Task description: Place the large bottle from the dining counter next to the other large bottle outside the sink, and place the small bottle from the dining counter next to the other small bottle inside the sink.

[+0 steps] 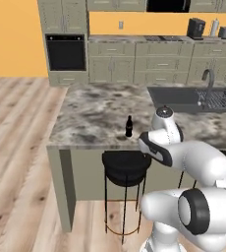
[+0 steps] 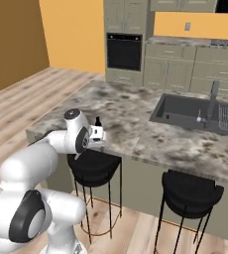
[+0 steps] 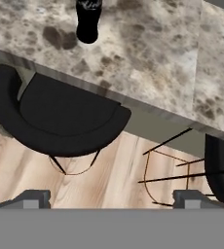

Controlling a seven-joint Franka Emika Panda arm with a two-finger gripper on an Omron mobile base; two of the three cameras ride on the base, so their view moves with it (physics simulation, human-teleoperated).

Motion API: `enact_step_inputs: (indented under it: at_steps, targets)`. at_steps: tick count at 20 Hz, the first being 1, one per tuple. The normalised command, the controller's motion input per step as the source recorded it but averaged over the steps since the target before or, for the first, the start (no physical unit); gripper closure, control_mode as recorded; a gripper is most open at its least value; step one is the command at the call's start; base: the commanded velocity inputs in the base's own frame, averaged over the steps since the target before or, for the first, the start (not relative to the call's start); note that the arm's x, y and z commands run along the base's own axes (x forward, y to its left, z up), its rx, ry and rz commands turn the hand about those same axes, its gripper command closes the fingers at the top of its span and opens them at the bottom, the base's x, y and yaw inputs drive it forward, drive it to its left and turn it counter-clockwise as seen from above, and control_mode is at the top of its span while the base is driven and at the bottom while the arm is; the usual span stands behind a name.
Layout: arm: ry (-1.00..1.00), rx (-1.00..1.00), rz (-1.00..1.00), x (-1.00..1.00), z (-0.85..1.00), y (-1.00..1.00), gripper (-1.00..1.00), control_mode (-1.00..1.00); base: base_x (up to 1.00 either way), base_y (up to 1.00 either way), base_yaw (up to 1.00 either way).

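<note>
The small bottle (image 1: 128, 127) stands upright near the front edge of the dining counter (image 1: 90, 110), above a black stool (image 1: 126, 167). The gripper (image 3: 112, 198) hangs over the stool, fingers spread wide and empty. The sink (image 1: 183, 98) lies well apart.

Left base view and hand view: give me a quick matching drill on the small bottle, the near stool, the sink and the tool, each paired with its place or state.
Things:
1. small bottle
2. black stool
3. sink
4. tool

Places or states:
A. set into the countertop, beneath the curved tap
B. open, holding nothing
C. upright on the dining counter, near its front edge
D. tucked under the counter's overhang

Pairs: 1-C, 2-D, 3-A, 4-B
</note>
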Motion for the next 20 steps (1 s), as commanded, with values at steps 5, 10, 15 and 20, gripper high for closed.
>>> enact_step_inputs:
  at_steps: [5,10,15,20]
  targets:
    - [0.00,0.00,0.00,0.00,0.00,0.00,-1.00,1.00,0.40,-0.16,0.00]
    - [0.00,0.00,0.00,0.00,0.00,0.00,-1.00,1.00,0.37,-0.14,0.00]
    - [0.00,0.00,0.00,0.00,0.00,0.00,-1.00,1.00,0.38,-0.15,0.00]
    - [0.00,0.00,0.00,0.00,0.00,0.00,-1.00,1.00,0.36,-0.14,0.00]
